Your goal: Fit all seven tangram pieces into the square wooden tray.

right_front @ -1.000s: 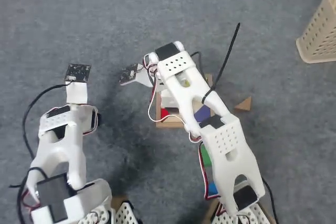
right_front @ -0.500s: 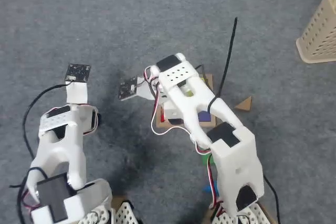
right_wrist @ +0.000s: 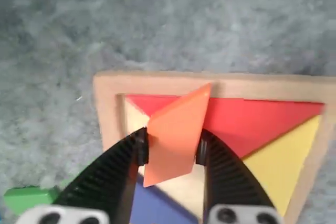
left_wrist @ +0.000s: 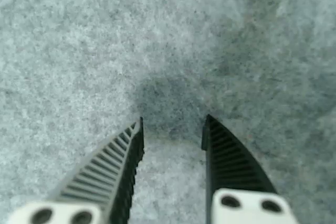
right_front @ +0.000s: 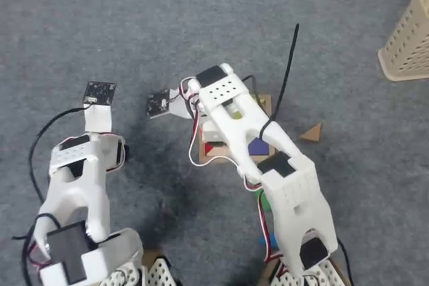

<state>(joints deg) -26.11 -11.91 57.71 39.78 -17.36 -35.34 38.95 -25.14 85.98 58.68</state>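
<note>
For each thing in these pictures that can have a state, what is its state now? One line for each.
left gripper: open, empty, over the carpet.
right gripper: shut on the orange piece.
orange piece: held tilted over the tray.
tray: partly filled.
red piece: flat in the tray.
yellow piece: flat in the tray.
green piece: outside the tray.

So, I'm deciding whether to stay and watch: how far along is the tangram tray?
Partway. A red piece, a yellow piece and a blue piece lie in the wooden tray. In hand: the right gripper is shut on an orange piece, tilted over the tray. Left: a green piece beside the tray and a tan triangle on the carpet. The left gripper is open over carpet.
</note>
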